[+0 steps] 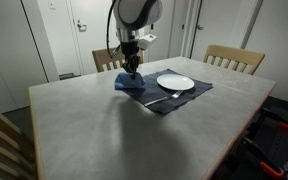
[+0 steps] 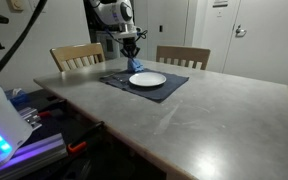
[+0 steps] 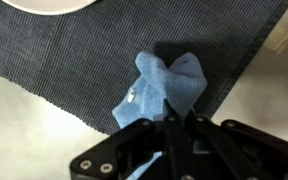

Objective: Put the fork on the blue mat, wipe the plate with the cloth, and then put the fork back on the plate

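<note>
A white plate (image 1: 175,83) lies on the dark blue mat (image 1: 189,100); both exterior views show it (image 2: 147,79). The fork (image 1: 167,97) lies on the mat in front of the plate. My gripper (image 1: 132,68) points down at the mat's corner beside the plate and is shut on the light blue cloth (image 1: 131,84). In the wrist view the cloth (image 3: 164,85) is bunched on the mat (image 3: 74,50) and pinched between my fingertips (image 3: 174,122). The plate's rim (image 3: 44,5) shows at the top left of that view.
The mat lies at the far side of a grey table (image 1: 104,130). Wooden chairs (image 1: 234,58) stand behind the table, another (image 2: 76,55) far from the mat. Table edge (image 3: 279,40) lies close beyond the mat's corner.
</note>
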{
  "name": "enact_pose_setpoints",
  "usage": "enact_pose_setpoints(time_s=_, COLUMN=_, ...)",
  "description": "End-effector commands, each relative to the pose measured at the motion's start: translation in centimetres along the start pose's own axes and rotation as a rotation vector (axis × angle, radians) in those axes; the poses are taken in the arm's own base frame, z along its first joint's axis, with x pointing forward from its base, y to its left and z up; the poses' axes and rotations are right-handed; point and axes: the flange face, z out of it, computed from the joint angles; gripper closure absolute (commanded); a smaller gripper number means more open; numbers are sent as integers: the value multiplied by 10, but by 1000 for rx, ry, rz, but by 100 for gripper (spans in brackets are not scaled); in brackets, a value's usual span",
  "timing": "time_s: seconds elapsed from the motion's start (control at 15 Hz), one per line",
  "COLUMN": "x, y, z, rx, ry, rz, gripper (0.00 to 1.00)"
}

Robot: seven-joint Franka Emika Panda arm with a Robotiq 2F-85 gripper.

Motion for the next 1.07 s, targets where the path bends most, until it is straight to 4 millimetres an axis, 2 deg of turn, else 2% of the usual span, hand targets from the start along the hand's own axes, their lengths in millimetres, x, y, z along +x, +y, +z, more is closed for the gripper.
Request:
enact_pose_setpoints(time_s=0.0, x=-18, y=20, z=-15, rx=-29, ry=-34, rz=44, gripper=98)
enact_pose_setpoints(time_s=0.47, x=-55, y=72, z=-36, rx=-102, ry=-89, rz=176, gripper=98)
enact_pose_setpoints(time_s=0.73, x=-89, y=100, z=-37, rx=-146, ry=-157, rz=286, gripper=98)
enact_pose_setpoints(time_s=1.0, x=-121, y=113, z=-33, rx=-200, ry=-269, rz=383, gripper=98)
